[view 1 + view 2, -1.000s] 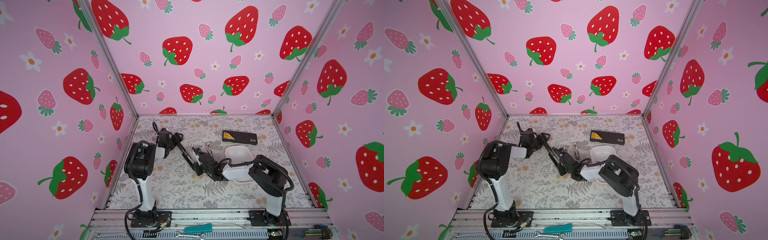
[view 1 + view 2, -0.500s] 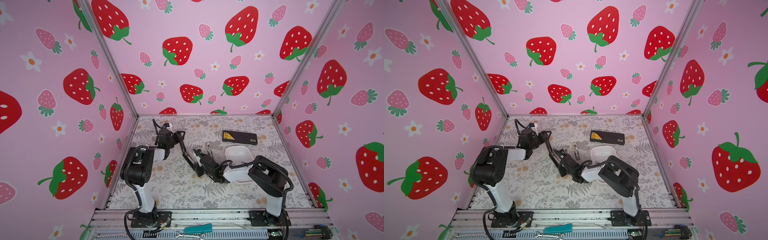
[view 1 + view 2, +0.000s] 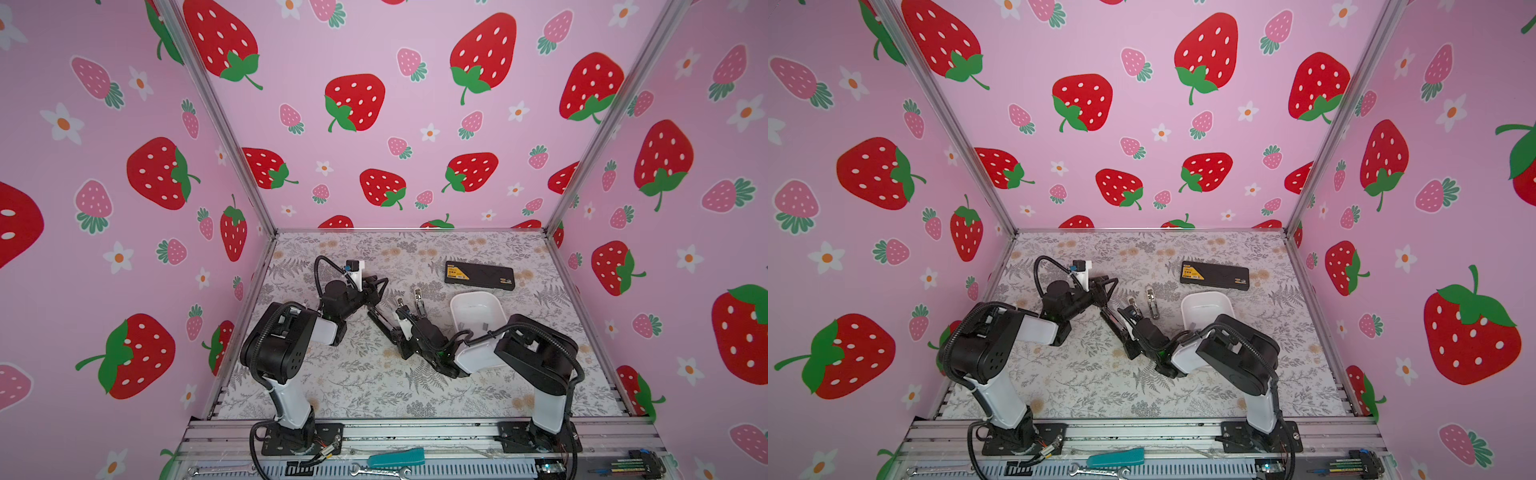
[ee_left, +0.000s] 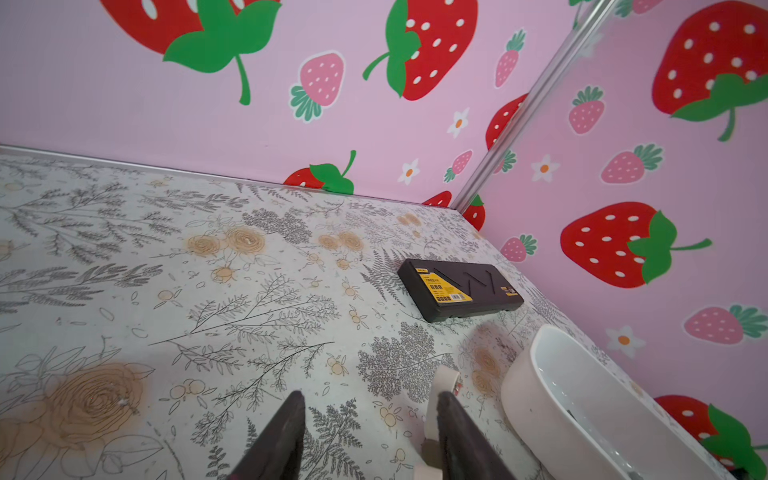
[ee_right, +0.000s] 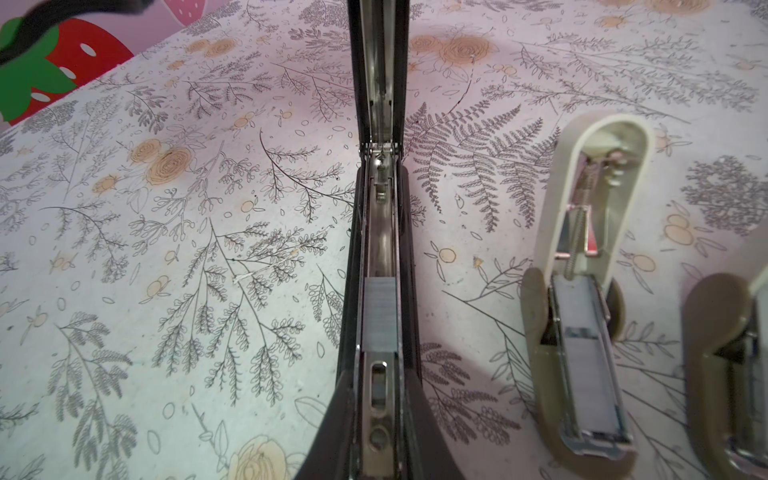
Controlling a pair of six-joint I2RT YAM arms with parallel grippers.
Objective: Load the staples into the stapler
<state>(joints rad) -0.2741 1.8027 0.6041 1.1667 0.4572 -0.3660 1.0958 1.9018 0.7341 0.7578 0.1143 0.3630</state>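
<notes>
A black stapler [image 5: 379, 232] is open with its lid raised, seen in both top views [image 3: 380, 320] [image 3: 1113, 320]. A short grey strip of staples [image 5: 379, 316] sits in its channel. My right gripper [image 5: 379, 436] [image 3: 405, 332] is shut on the stapler's base. My left gripper [image 4: 370, 415] [image 3: 376, 286] hovers by the far end of the stapler's lid. It is open, and only table shows between its fingers [image 4: 286, 436].
Two cream staplers [image 5: 582, 291] [image 5: 731, 374] lie open beside the black one; the nearer holds staples. A white tray [image 3: 473, 294] stands to the right, partly under my right arm. A black box [image 3: 479, 275] lies behind it.
The left arm has swung and its gripper has shifted slightly right, near the lid's far end. Its jaws stand wider than before. The right gripper and black stapler have shifted slightly right.
</notes>
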